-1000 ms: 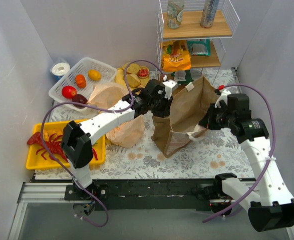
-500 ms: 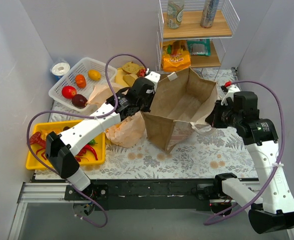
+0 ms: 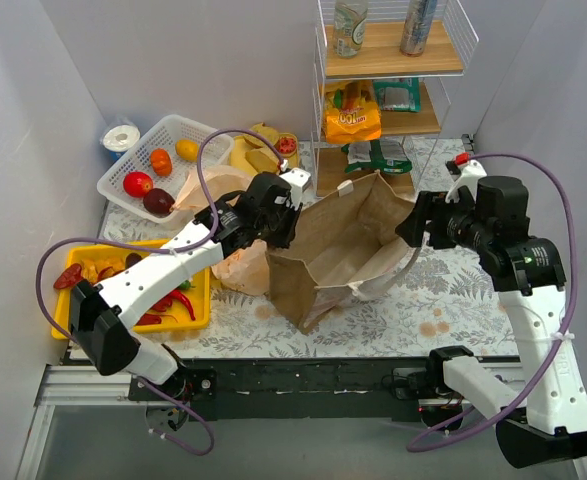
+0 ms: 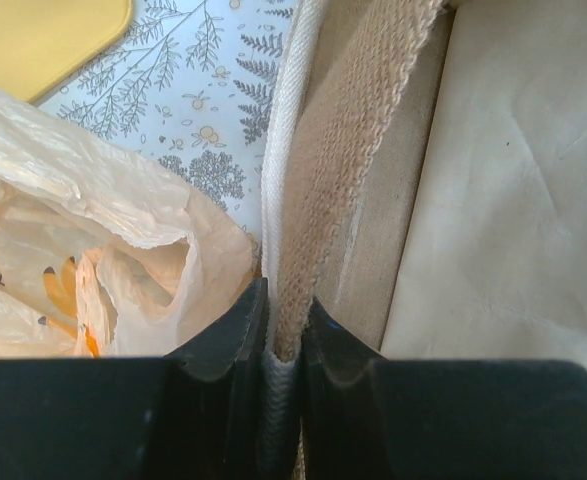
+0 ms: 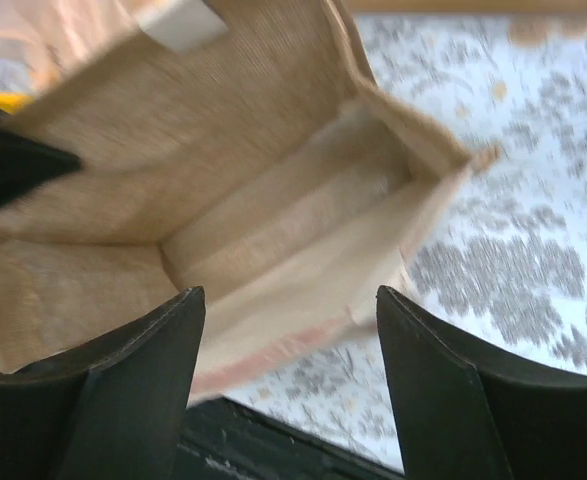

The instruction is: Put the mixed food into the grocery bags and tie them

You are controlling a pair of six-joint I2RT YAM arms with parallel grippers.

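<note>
The brown paper bag (image 3: 333, 250) stands open mid-table, tilted, its inside bare (image 5: 273, 200). My left gripper (image 3: 278, 225) is shut on its left rim, with the woven edge (image 4: 338, 150) pinched between the fingers (image 4: 285, 300). My right gripper (image 3: 415, 225) hangs open just above the bag's right rim, its jaws wide apart with nothing between them (image 5: 290, 300). The peach plastic bag (image 3: 241, 265) lies crumpled against the brown bag's left side (image 4: 93, 250). An orange snack packet (image 3: 352, 112), a clear bottle (image 3: 350, 25) and a can (image 3: 418, 25) sit on the shelf.
A white basket (image 3: 163, 165) of round fruit and bread pieces (image 3: 258, 150) are at the back left. A yellow tray (image 3: 198, 300) with red peppers sits at the front left. The wire shelf (image 3: 393, 60) stands at the back right, holding green packets (image 3: 397, 93).
My right gripper has opened and let go of the bag's right rim. The left arm drew the bag's left rim leftward and nearer, and the bag now sits lower and spread open.
</note>
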